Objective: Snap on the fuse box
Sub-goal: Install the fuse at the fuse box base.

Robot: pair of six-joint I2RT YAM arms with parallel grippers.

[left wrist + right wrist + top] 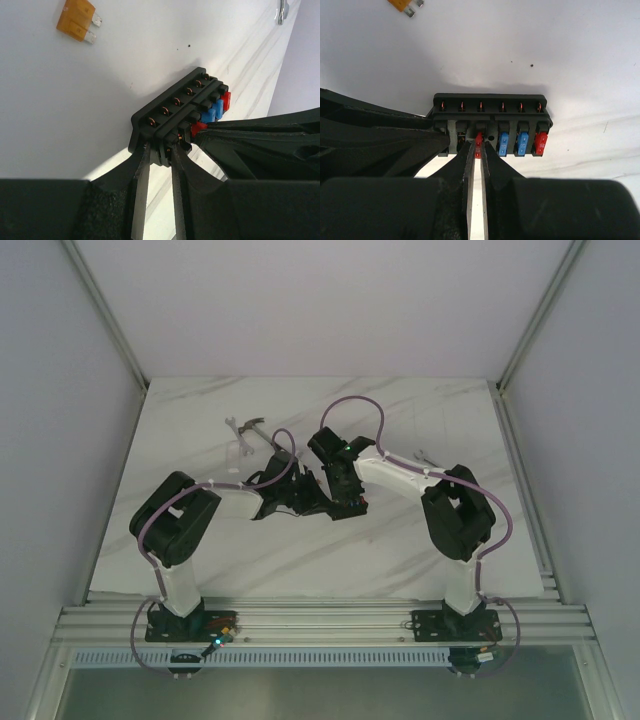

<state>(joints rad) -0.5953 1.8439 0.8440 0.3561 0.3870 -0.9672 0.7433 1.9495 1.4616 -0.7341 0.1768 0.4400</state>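
Observation:
The fuse box [490, 112] is a small black block lying on the white marble table, where both arms meet in the top view [320, 502]. My left gripper [161, 150] is shut on one short end of the fuse box [175, 107]. My right gripper [478, 147] is shut on a small red fuse [478, 142] that stands in the box's third slot. To the right of it, two blue fuses [503, 144] and another red fuse [540, 142] sit in their slots. The two slots nearest my left fingers [385, 135] hold no fuse.
A loose orange fuse [76, 20] lies on the table beyond the box. A hammer [258, 430] and a small wrench [232, 423] lie at the back left. A small metal piece [422, 455] lies by the right arm.

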